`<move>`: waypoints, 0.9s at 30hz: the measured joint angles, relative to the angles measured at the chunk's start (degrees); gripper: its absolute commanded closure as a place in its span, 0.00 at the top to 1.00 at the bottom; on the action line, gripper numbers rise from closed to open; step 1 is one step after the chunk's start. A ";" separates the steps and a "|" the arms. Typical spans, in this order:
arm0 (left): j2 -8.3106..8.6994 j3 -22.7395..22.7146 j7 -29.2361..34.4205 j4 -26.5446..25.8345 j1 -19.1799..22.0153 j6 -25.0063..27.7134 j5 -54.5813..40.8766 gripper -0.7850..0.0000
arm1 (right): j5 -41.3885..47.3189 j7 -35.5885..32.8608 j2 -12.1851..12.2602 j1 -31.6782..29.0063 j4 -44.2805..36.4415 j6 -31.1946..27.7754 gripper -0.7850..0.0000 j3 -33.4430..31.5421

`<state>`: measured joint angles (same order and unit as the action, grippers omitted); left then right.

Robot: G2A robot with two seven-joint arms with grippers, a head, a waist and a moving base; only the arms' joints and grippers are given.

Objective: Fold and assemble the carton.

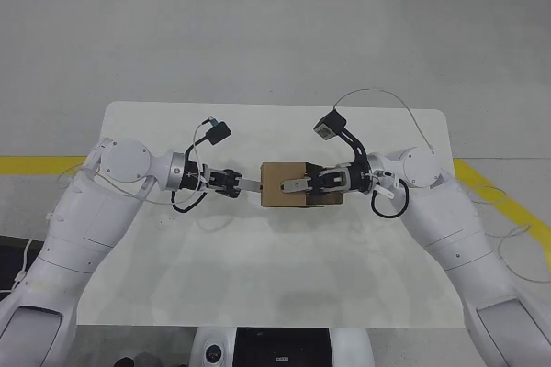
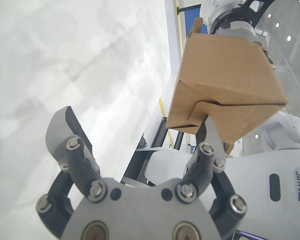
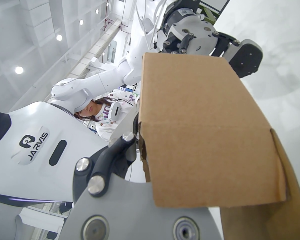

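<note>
A brown carton (image 1: 283, 185) hangs above the middle of the white table (image 1: 275, 266), folded into a box shape. My right gripper (image 1: 300, 183) is shut on the carton's wall, one finger lying across its top. In the right wrist view the carton (image 3: 202, 126) stands close in front, beside one finger (image 3: 129, 148), and hides the other. My left gripper (image 2: 137, 123) is open at the opposite end. One of its fingertips (image 2: 208, 128) touches the folded end flaps of the carton (image 2: 227, 76), and the other fingertip (image 2: 73, 126) is free. From behind the carton the left gripper (image 3: 215, 48) faces my right wrist.
Both arms meet over the table's centre, and bare tabletop lies toward its front edge. Yellow floor tape (image 1: 18, 165) runs past the table on the left, and another strip (image 1: 523, 220) on the right.
</note>
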<state>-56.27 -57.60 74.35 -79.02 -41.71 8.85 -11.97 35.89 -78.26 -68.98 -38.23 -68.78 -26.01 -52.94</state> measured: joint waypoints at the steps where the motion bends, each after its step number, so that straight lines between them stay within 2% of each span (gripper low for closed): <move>1: -0.03 0.09 0.01 0.04 0.02 0.05 -0.11 1.00 | 0.14 0.02 -0.03 0.00 -0.06 -0.02 0.00 0.01; 27: -1.26 2.24 -0.18 1.63 1.29 1.31 -4.67 1.00 | 1.41 -0.02 -0.52 -0.52 -0.44 0.01 0.00 0.17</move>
<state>-57.53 -55.36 74.17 -77.40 -40.42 10.15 -16.64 37.30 -78.28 -69.50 -38.74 -69.22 -26.00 -52.77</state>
